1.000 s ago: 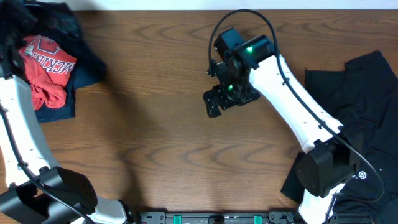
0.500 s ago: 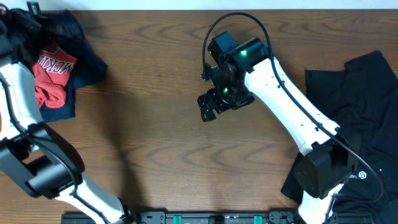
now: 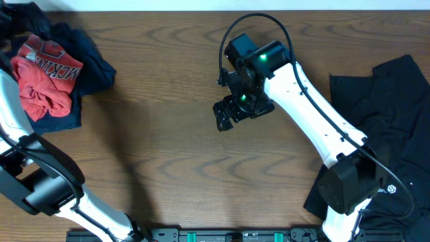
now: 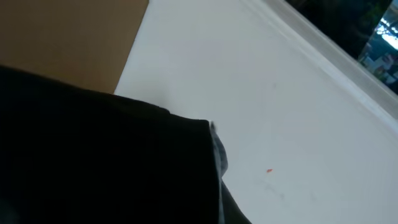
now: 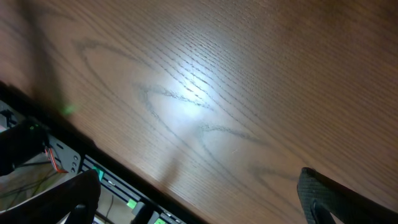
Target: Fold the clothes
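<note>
A crumpled red shirt (image 3: 46,75) with white lettering lies at the far left corner of the table (image 3: 168,168). It rests on top of a navy garment (image 3: 91,64), which spreads out beneath it toward the left edge and toward the middle. A black garment (image 3: 396,101) lies spread along the right edge. It runs from about a quarter of the way down that edge to the near right corner, with a small white logo showing low on it.

The left arm (image 3: 9,111) rises along the left edge to the far left corner. There the left gripper (image 3: 11,25) is lost against dark fabric, just beside the red shirt. The left wrist view shows only black cloth (image 4: 93,162) filling the lower left of the picture, with a white surface (image 4: 280,112) behind it. No fingers show, so I cannot tell whether they are apart, together or clamped on the cloth.

The right arm (image 3: 316,107) stretches from the near right corner across to the middle of the table, with a green light (image 3: 261,57) on its wrist. The right gripper (image 3: 225,115) hangs over bare wood, nearer the far edge than the near one, and well apart from both lots of clothes. In the right wrist view its fingers (image 5: 79,194) stand wide apart, with only wood grain between them and nothing held.
</note>
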`<action>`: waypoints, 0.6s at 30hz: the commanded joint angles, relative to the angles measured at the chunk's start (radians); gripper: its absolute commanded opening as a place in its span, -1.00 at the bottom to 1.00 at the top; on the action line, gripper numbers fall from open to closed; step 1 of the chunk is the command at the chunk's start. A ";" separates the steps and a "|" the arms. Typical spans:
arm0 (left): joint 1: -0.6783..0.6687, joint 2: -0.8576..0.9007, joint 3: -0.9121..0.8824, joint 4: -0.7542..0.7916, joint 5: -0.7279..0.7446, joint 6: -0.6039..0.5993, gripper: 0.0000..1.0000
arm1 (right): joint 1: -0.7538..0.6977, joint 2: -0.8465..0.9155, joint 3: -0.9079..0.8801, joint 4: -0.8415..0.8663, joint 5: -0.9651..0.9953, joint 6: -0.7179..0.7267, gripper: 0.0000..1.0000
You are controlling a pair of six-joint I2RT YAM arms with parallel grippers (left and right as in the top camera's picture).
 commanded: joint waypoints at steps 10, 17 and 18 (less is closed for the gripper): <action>0.015 0.170 0.033 -0.503 0.099 -0.198 -0.88 | 0.013 0.003 -0.002 -0.076 -0.063 0.000 0.99; 0.015 0.187 0.026 -0.821 0.127 -0.235 -0.88 | 0.013 0.003 -0.002 -0.064 -0.062 -0.039 0.99; 0.015 0.187 0.026 -0.836 0.137 -0.235 -0.88 | 0.013 0.003 -0.002 -0.055 -0.061 -0.044 0.99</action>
